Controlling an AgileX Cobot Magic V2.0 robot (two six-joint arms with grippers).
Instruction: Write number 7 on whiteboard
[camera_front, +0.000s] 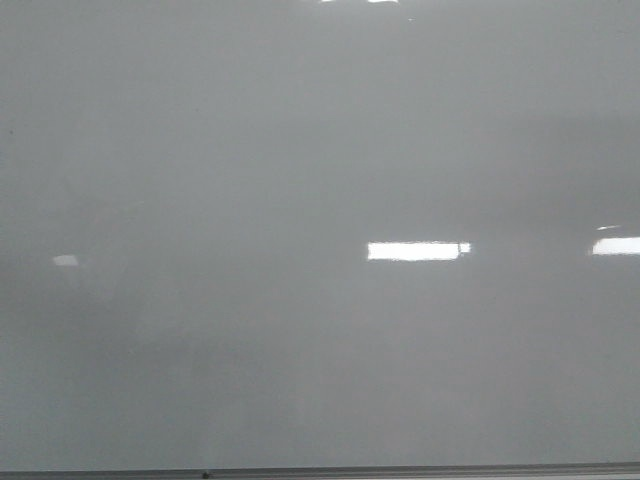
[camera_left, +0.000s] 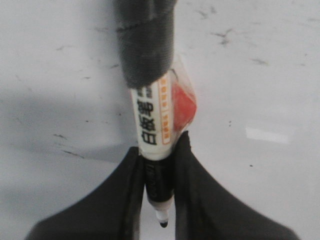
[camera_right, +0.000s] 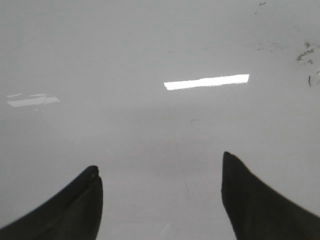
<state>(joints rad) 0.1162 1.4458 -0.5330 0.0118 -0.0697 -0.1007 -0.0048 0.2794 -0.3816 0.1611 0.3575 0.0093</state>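
Observation:
The whiteboard (camera_front: 300, 180) fills the front view, glossy pale grey with bright light reflections and a dark edge along the bottom; no number 7 shows on it and neither arm appears there. In the left wrist view my left gripper (camera_left: 159, 155) is shut on a whiteboard marker (camera_left: 155, 125), white-labelled with a black barrel, its black tip (camera_left: 163, 224) pointing back between the fingers over the whiteboard (camera_left: 260, 165). Dark tape wraps the marker's far end. In the right wrist view my right gripper (camera_right: 160, 167) stands open and empty over the whiteboard (camera_right: 160, 50).
Faint dark smudges mark the board (camera_left: 222, 36) in the left wrist view, and similar specks (camera_right: 304, 52) show in the right wrist view. A red patch (camera_left: 182, 107) sits under clear tape beside the marker's label.

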